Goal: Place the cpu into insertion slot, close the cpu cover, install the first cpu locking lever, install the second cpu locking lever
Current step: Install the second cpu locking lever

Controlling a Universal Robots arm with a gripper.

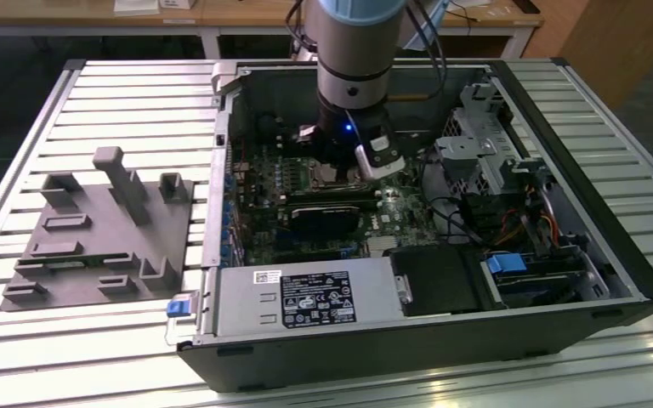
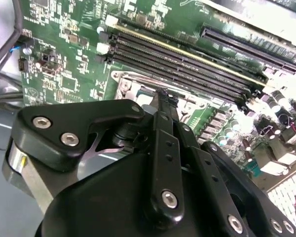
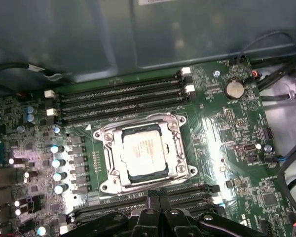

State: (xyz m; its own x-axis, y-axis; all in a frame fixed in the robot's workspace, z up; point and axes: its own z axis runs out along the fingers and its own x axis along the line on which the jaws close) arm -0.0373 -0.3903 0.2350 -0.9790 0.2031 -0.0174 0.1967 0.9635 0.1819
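1. 1 arm reaches down into the open case, and we see its gripper low over the green board in the exterior view.
2. We see the cpu lying flat in the slot, its silvery top showing through the window of the cover, which lies closed over it.
3. We find the fingers pressed together with nothing between them, their tips at the edge of the slot's metal rim, just beside the black memory slots.
4. 4 more long black slots run along the far side of the slot.
5. We note a grey fixture on the slatted table, well apart from the case at the exterior view's left.
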